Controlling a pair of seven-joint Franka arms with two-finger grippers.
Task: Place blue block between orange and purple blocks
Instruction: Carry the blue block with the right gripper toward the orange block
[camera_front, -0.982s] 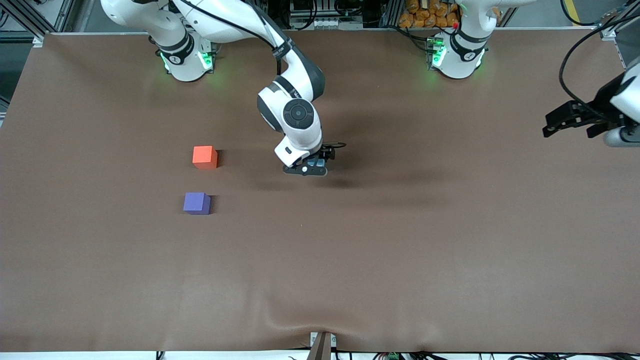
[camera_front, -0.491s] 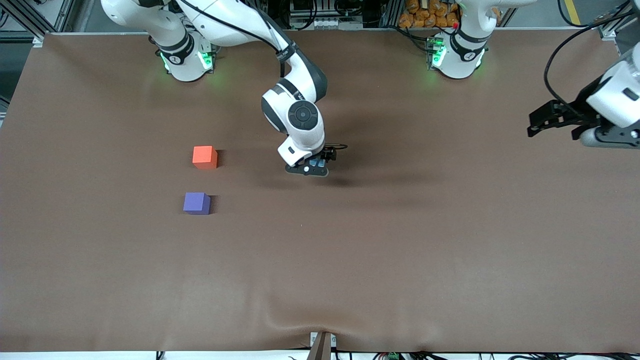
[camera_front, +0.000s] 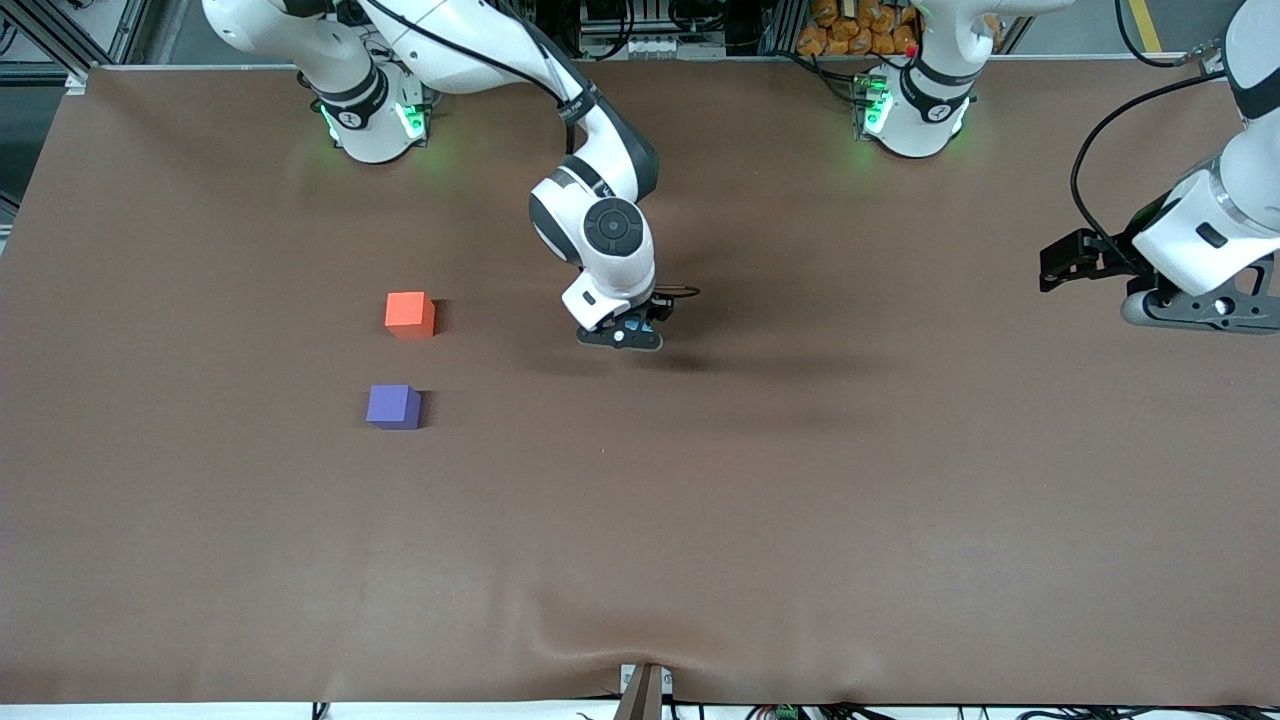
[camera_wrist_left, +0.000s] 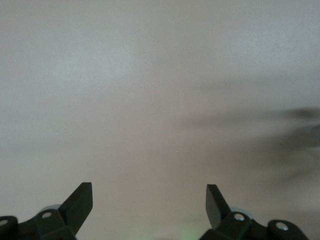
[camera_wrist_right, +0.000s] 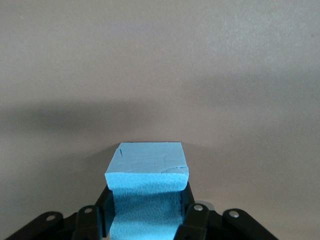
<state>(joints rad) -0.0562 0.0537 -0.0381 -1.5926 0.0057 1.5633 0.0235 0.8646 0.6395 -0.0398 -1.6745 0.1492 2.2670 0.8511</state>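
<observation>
The blue block (camera_wrist_right: 146, 187) sits clamped in the right pincer (camera_front: 622, 334) low over mid-table (camera_front: 700, 520), so the carry comes next, toward nine o'clock into the gap between the orange block (camera_front: 409, 313) and the purple block (camera_front: 392, 406), while the left pincer (camera_wrist_left: 149, 210) waits spread wide.

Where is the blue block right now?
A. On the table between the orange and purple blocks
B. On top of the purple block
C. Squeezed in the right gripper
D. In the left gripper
C: the right wrist view shows the blue block pinched in the right gripper, near the table's middle, away from the orange block and purple block.
</observation>
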